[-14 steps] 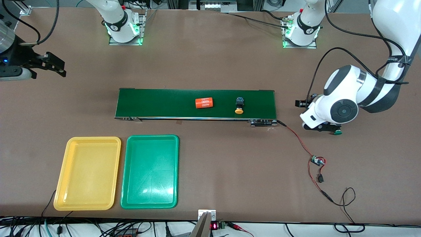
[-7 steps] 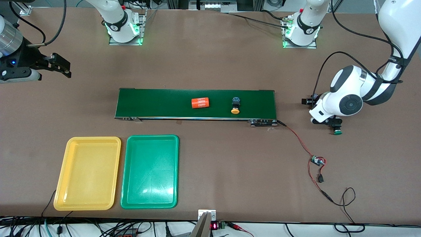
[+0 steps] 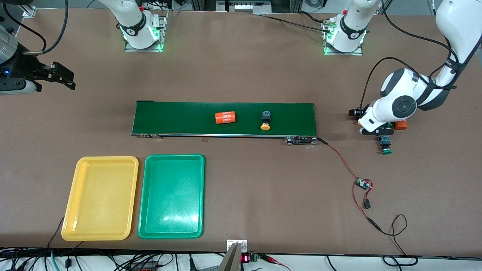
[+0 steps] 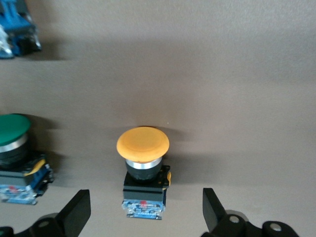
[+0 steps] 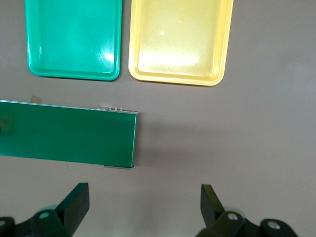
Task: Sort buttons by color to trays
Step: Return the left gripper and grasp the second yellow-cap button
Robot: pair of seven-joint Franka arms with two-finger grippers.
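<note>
A yellow-capped button (image 3: 266,121) lies on the dark-green belt (image 3: 180,116). A green-capped button (image 3: 385,145) lies on the table at the left arm's end, just beside my left gripper (image 3: 376,131). In the left wrist view the left gripper (image 4: 145,215) is open. Its fingertips (image 4: 79,212) stand to either side of the body of a second yellow-capped button (image 4: 143,153) without touching it. The green button (image 4: 12,143) lies beside that one. My right gripper (image 3: 62,77) hangs open and empty over the table at the right arm's end. The yellow tray (image 3: 99,198) and the green tray (image 3: 171,195) are empty.
An orange cylinder with white print (image 3: 225,117) lies on the belt. An orange piece (image 3: 401,125) shows at the left hand's edge. A blue-bodied part (image 4: 17,34) lies past the buttons. A red wire with a small board (image 3: 362,184) runs from the belt's end.
The cylinder and the yellow button on the belt have shifted toward the right arm's end. The left hand has come down toward the table. The right gripper has shifted slightly.
</note>
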